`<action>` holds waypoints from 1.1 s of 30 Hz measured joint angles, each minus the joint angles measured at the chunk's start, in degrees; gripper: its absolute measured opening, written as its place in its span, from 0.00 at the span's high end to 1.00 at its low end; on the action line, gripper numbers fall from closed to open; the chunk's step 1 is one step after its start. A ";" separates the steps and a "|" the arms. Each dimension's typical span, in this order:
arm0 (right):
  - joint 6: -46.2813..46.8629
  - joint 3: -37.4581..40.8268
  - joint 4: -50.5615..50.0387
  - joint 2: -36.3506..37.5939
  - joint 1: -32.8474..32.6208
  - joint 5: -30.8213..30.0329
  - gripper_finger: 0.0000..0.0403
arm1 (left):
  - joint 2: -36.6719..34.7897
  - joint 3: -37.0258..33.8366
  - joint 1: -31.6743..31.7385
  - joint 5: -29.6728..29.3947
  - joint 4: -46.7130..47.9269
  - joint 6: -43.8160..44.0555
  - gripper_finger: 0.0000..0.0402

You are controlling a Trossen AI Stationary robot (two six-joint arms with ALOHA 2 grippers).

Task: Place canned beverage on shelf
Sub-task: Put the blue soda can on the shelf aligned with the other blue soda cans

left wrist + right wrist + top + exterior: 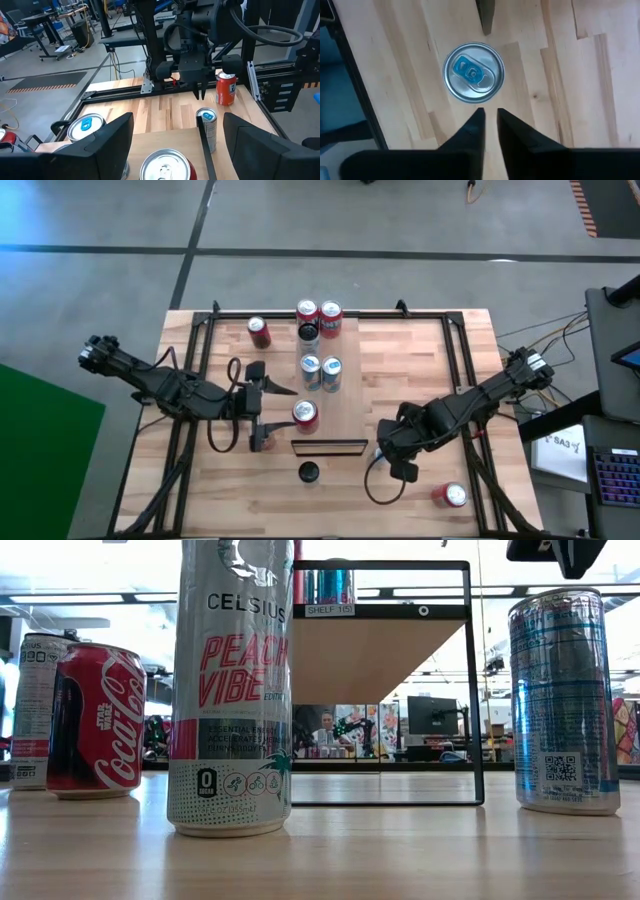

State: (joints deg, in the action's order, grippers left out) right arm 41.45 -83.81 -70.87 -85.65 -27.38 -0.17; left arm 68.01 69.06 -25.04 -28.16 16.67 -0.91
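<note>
While the right claw, nearly pressed together, is hovering over a blue-tabbed can, the spread left claw is waiting by the shelf.

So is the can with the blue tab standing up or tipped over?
Standing up. The right wrist view looks straight down on the can's round top, with the right gripper's nearly shut fingers above it.

surface: pale planked wood, framed in black | shelf: smooth light wood, one short end dark-edged | cola can: red with white script | tall can: silver-white, pink and red lettering | slim can: silver with blue | arms: black | floor at 9 o'clock: green
</note>
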 joint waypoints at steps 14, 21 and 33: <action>11.97 0.04 0.86 0.00 0.31 -1.53 0.28 | 0.00 0.00 0.01 0.00 0.01 0.90 0.31; 16.08 0.07 4.49 0.00 1.43 -2.03 0.14 | 0.02 0.00 0.02 0.00 0.00 1.03 0.31; 17.23 0.07 5.62 -5.65 1.92 1.24 0.15 | 0.02 0.00 0.02 0.00 0.04 1.03 0.31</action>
State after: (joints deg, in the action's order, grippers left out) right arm 58.68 -83.74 -65.26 -91.29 -25.45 1.07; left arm 68.03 69.06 -25.02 -28.16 16.71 0.12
